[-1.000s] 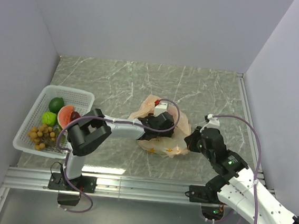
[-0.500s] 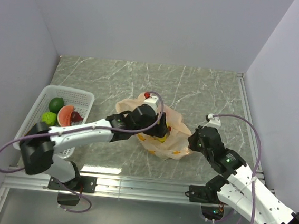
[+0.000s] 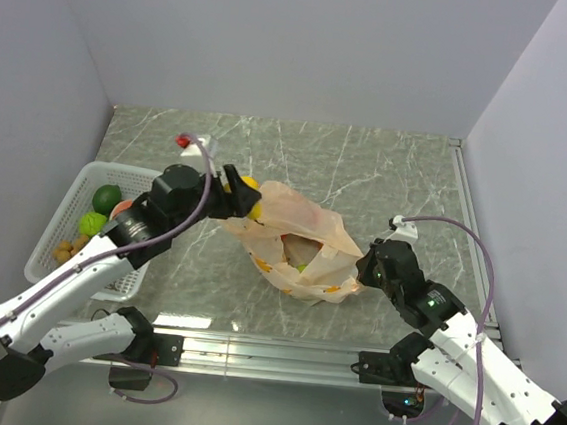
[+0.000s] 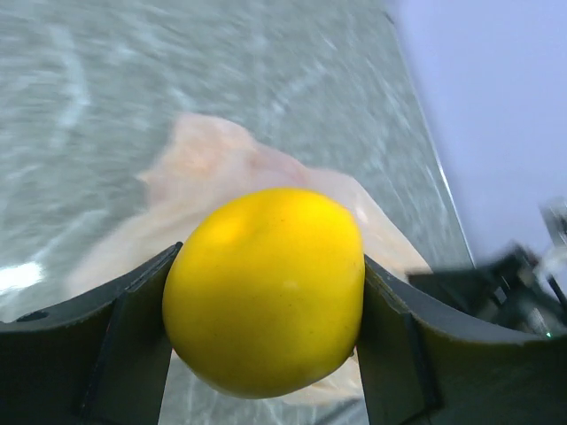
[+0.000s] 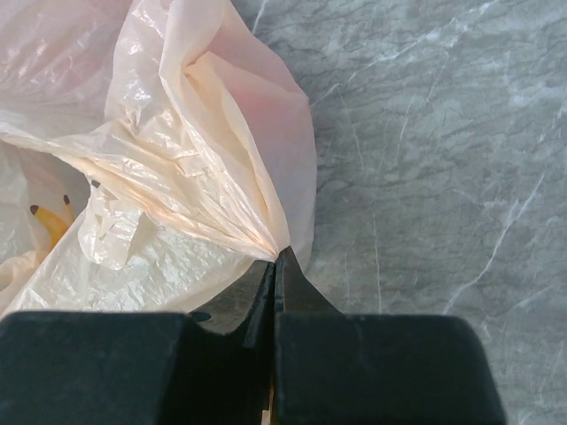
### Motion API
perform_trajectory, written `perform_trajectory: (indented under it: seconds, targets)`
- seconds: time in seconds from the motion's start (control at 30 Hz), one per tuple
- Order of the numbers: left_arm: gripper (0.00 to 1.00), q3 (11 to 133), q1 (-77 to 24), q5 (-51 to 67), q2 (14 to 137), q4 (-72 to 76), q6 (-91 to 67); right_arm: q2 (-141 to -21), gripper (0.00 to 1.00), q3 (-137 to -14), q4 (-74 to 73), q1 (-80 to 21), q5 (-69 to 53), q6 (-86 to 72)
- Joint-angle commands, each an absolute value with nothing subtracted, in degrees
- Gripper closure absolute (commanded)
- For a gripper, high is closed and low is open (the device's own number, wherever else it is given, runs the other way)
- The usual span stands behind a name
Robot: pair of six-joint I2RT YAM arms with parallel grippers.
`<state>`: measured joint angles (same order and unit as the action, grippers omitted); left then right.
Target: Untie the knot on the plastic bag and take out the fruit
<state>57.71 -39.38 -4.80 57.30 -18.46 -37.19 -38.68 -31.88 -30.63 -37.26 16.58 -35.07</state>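
Observation:
My left gripper (image 3: 243,197) is shut on a yellow lemon (image 3: 252,183), one of the fruit, held in the air just left of the plastic bag (image 3: 306,237). The lemon (image 4: 266,288) fills the left wrist view between both fingers, with the peach bag (image 4: 221,173) below it. The bag lies on the table with its mouth open. A peach-brown fruit (image 3: 295,250) and a green one (image 3: 301,268) show inside. My right gripper (image 3: 364,263) is shut on the bag's right edge; its closed tips (image 5: 277,257) pinch gathered plastic (image 5: 177,133). The knot is out of view.
A white lattice basket (image 3: 137,172) stands at the left, partly under my left arm. It holds two green fruits (image 3: 107,198), a watermelon slice (image 3: 122,219) and tan berries (image 3: 64,250). Walls close in the table on three sides.
My left gripper has come up out of the bag and swung left with the lemon in it. The bag has spread open toward the left. The right gripper has held its grip.

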Motion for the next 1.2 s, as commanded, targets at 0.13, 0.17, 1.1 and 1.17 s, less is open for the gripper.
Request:
perform_trajectory:
  seconds: [0.13,0.17,1.1,1.17]
  targets:
    - [0.78,51.5,-28.1,-39.3,51.9,-26.4,-46.1,-36.8,1.00,-32.1,-28.2,-37.5,15.0,-35.0]
    - [0.76,50.4,-23.2,-40.4,51.6,-26.2,-45.8,-36.7,1.00,-32.0,-28.0,-37.5,14.8,-34.8]
    - [0.19,51.9,-25.2,-5.6,51.1,-22.8,-33.5,-35.9,1.00,-32.1,-28.9,-37.8,15.1,-32.9]
    - [0.24,51.1,-34.1,-4.0,52.4,-17.3,-34.0,-35.9,1.00,-32.2,-29.1,-37.9,15.1,-33.2]
